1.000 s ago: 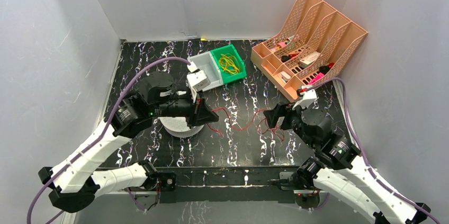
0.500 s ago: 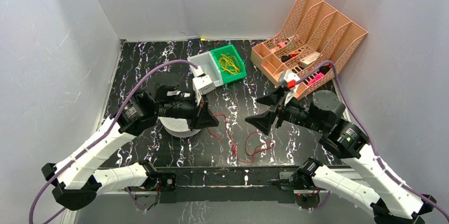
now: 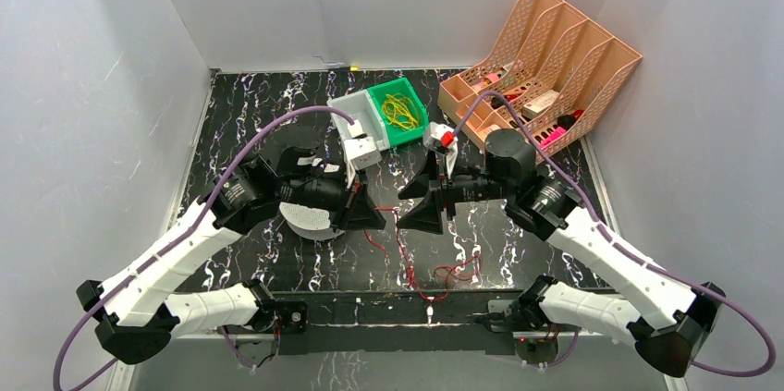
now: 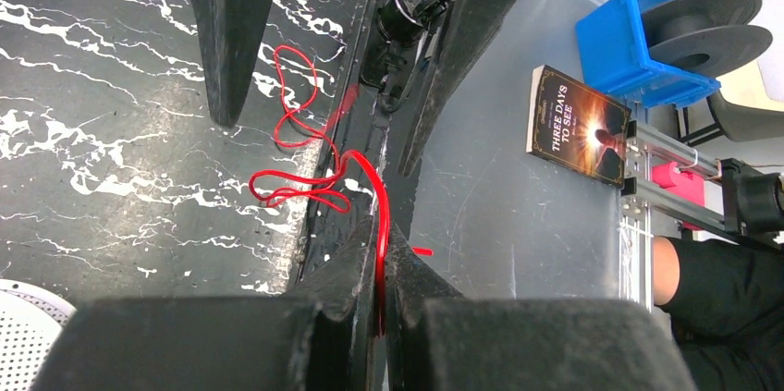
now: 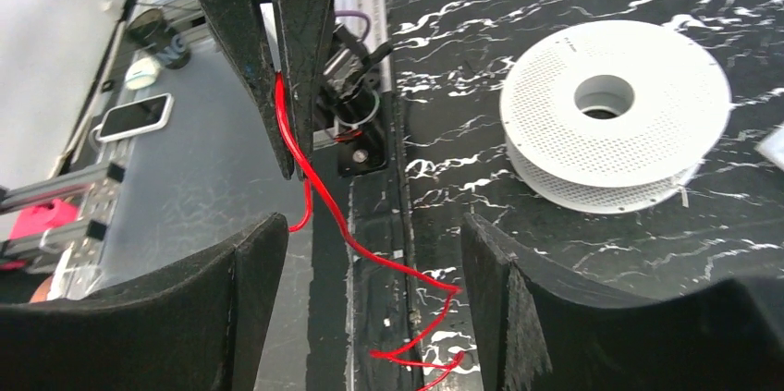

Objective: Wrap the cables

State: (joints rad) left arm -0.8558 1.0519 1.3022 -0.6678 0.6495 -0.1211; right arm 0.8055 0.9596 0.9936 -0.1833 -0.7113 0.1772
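My left wrist camera reads "THREE DAYS TO SEE" on a book (image 4: 578, 128) at three o'clock. My left gripper (image 3: 375, 216), stretched level past the white spool (image 3: 308, 217), is clamped on the red wire (image 3: 407, 257), which trails toward five o'clock. My right gripper (image 3: 410, 209) faces it, fingers spread wide

The cover of a dark book (image 4: 578, 128) reads "THREE DAYS TO SEE"; nothing else is legible.
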